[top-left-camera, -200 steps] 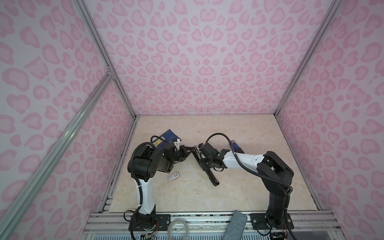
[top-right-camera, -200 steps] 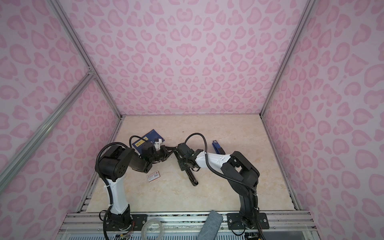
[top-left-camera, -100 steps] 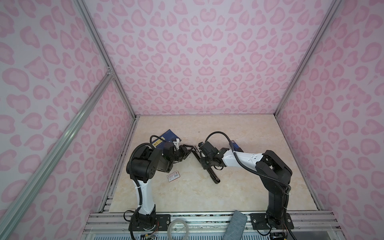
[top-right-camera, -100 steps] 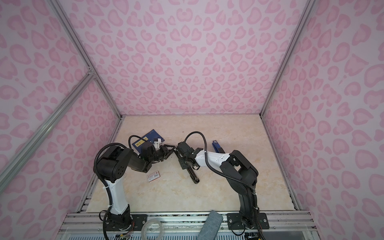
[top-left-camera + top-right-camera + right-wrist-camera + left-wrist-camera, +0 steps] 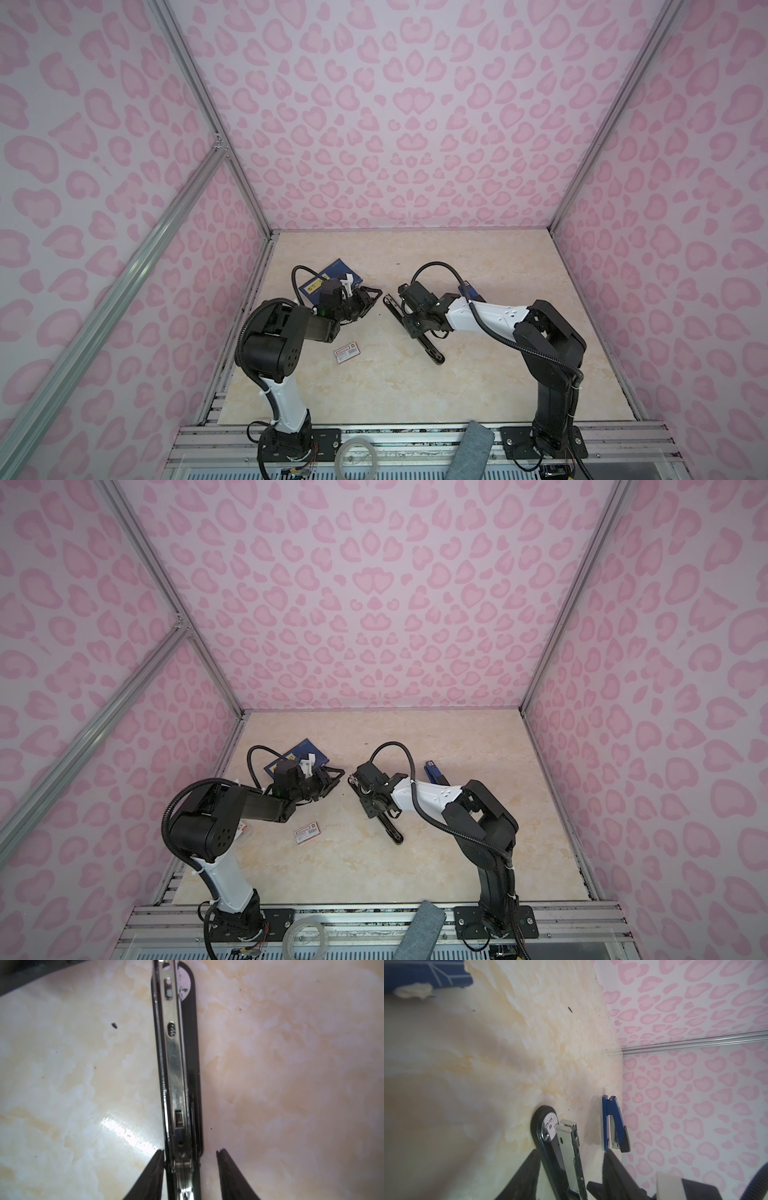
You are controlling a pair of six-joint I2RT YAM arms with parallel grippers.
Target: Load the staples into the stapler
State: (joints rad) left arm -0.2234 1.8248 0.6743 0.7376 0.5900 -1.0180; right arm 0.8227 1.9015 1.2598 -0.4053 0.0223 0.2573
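The black stapler [image 5: 428,351] lies opened flat on the marble table, its silver magazine [image 5: 175,1064] facing up. My right gripper [image 5: 191,1150] is open over the hinge end; one finger [image 5: 153,1172] touches the stapler's side and the other stands apart from it. My left gripper [image 5: 572,1152] is open at the stapler's front end [image 5: 548,1126], with a dark finger on each side. In both top views the two grippers [image 5: 376,296] [image 5: 372,808] face each other across the stapler [image 5: 390,831]. The staples are out of view.
A blue stapler [image 5: 467,289] lies behind the right arm. A dark blue booklet [image 5: 328,278] lies behind the left gripper. A small white red-labelled box [image 5: 347,352] sits in front of the left arm. A tape roll [image 5: 357,457] and a grey cloth [image 5: 471,453] rest on the front rail.
My left gripper's jaws have gone from shut to open by the stapler's front end. My right gripper's jaws narrowed, then spread again. The stapler has turned a little.
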